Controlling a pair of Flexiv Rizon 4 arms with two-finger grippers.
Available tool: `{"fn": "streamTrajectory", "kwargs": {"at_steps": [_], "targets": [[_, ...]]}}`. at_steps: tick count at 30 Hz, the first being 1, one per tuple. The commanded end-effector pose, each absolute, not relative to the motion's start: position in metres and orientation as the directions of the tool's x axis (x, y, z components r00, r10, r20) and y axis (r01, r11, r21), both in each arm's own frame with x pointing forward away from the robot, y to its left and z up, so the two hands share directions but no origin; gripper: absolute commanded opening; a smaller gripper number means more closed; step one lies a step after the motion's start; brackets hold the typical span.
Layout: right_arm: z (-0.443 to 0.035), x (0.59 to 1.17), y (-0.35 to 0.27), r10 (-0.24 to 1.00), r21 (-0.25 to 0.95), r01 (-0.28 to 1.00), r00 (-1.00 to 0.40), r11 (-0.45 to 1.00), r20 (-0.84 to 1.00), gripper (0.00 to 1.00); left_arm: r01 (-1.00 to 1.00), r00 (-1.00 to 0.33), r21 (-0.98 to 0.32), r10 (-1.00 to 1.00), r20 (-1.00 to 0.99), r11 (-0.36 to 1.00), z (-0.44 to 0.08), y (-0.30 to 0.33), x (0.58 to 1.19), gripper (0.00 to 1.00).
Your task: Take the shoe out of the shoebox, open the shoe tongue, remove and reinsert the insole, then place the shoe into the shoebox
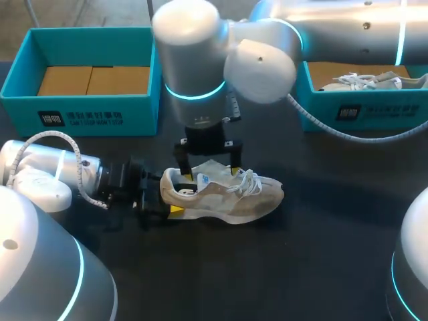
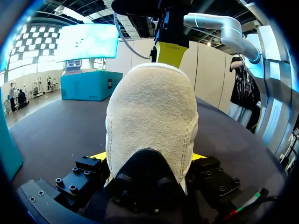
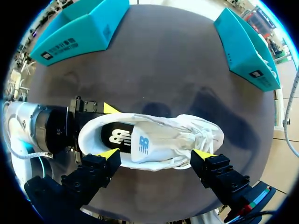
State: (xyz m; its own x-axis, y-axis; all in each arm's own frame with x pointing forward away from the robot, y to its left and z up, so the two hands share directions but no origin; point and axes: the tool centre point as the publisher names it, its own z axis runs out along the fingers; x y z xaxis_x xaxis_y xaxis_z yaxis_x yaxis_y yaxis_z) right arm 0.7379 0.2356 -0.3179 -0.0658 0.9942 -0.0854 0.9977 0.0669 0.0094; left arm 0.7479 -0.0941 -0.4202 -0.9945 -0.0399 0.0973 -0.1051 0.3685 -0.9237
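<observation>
A beige and white shoe [image 1: 231,197] lies on its sole on the dark table, toe to the right. My left gripper [image 1: 172,196] comes in from the left and is shut on the heel [image 2: 149,116], one yellow tip on each side. My right gripper [image 1: 208,164] hangs open just above the shoe's opening, its fingers pointing down. In the right wrist view, the right gripper [image 3: 156,154] has nothing between its tips, and the shoe [image 3: 187,135] lies beneath it. The dark insole [image 3: 114,137] shows inside the shoe, behind the white tongue [image 3: 142,144].
A teal shoebox [image 1: 87,110] with brown card inside stands at the back left. A second teal box [image 1: 361,114] at the back right holds another white shoe [image 1: 364,81]. The right arm's cable [image 1: 348,134] hangs in front of that box.
</observation>
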Motion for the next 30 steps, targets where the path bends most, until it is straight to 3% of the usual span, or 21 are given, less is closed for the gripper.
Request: {"fn": "streamTrajectory", "kwargs": {"at_steps": [1, 30], "targets": [[-0.325, 0.742, 0.243, 0.992, -0.009, 0.998, -0.059, 0.058, -0.114, 1.0, -0.106, -0.994, -0.923, -0.04, 0.098, 0.369, -0.42, -0.094, 0.748, 0.0], [-0.364, 0.741, 0.242, 0.959, -0.087, 0.996, -0.023, -0.002, -0.283, 1.0, -0.106, -0.994, -0.923, -0.04, 0.098, 0.369, -0.42, -0.094, 0.748, 0.0]]}}
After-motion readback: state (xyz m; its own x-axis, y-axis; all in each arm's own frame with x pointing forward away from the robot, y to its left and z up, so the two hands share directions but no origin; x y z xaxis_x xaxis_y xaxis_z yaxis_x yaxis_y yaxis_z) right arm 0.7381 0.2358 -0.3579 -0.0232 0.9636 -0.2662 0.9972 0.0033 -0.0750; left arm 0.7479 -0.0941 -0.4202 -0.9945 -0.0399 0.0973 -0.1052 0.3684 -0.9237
